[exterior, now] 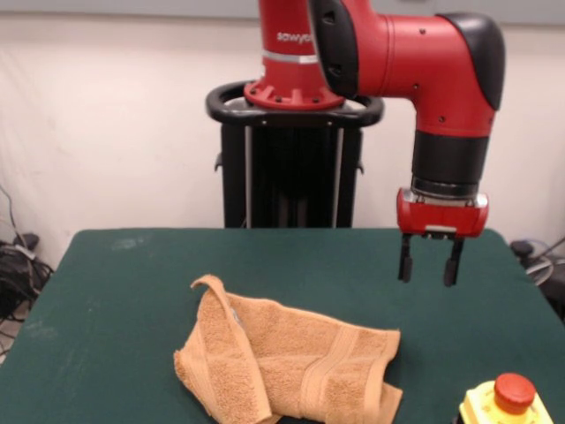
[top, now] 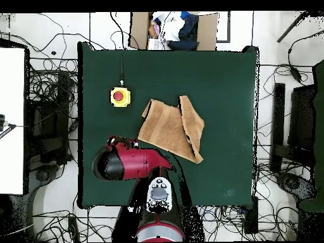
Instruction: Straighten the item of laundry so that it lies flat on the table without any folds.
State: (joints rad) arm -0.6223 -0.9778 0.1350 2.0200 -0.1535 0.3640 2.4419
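tool (exterior: 429,263): jaws apart, empty, hanging above bare green counter (exterior: 124,291), off to one side of the towel | towel (exterior: 291,367): mid-counter, rumpled, one edge folded over, corner curled up, so unflattened | emergency-stop button (exterior: 514,393): beside the towel, apart

One orange-tan towel (exterior: 291,367) below and beside the fingers (exterior: 405,262), one yellow box with a red button (exterior: 507,404), one green surface (exterior: 132,291), one red arm (exterior: 415,62), two dark fingers
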